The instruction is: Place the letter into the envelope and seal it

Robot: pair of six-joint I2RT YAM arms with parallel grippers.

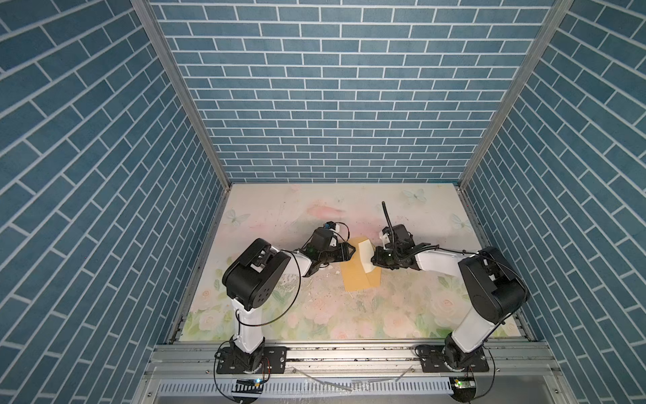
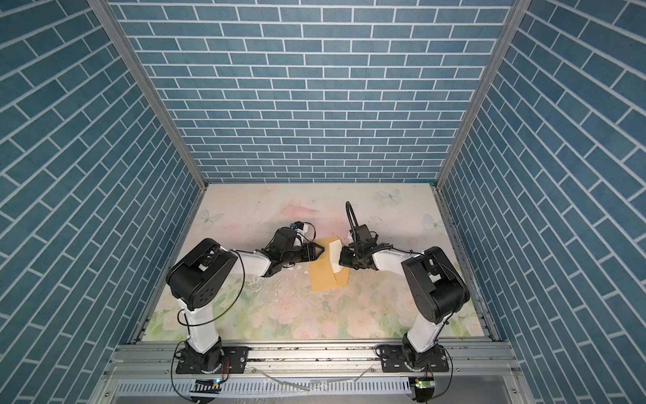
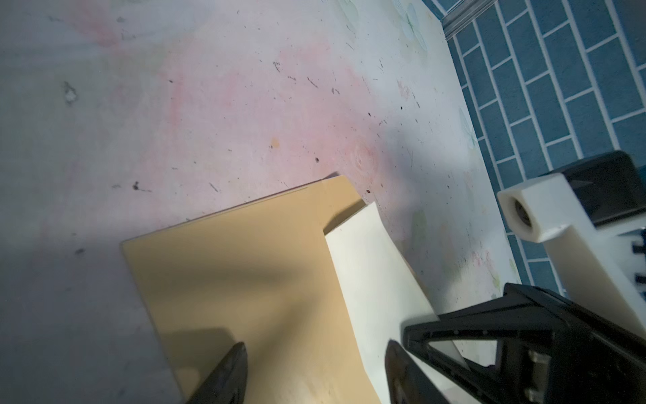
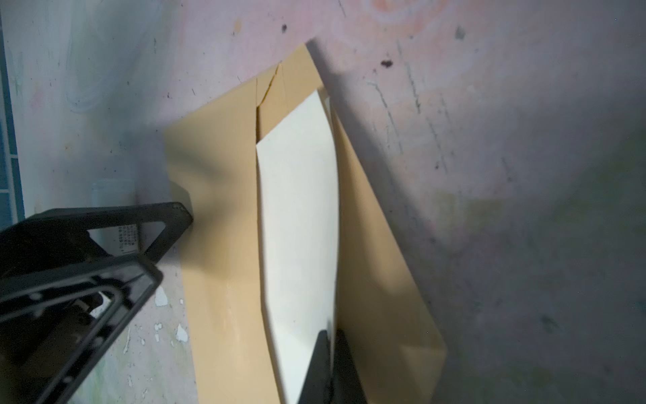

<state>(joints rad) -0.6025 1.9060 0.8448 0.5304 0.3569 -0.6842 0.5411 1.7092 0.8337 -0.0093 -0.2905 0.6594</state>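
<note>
Blue brick-pattern walls on three sides; pale floral-print desk, scuffed and flecked with paint chips. Mustard-yellow rectangular paper envelope lies flat at mid-desk between the two arms. The letter, a pale cream paper sheet showing its plain side, stands partly in the envelope's mouth, bowed, with its far corner just short of the envelope's corner and the open flap lying flat behind it. Right claw pressed together, pinching the letter's near edge. Left claw spread, holding nothing, one finger over the envelope's body, the other by the letter. Judgement: insertion step, midway. To do it well, the left claw should pin or lift the envelope's front panel so the pocket gapes, while the right slides the sheet along the pocket rather than down into it; the bow suggests pushing too steeply will crumple it. Pose: both arms reach inward low over the desk, elbows raised, wrists level, claws facing each other across the envelope, near but apart.
</note>
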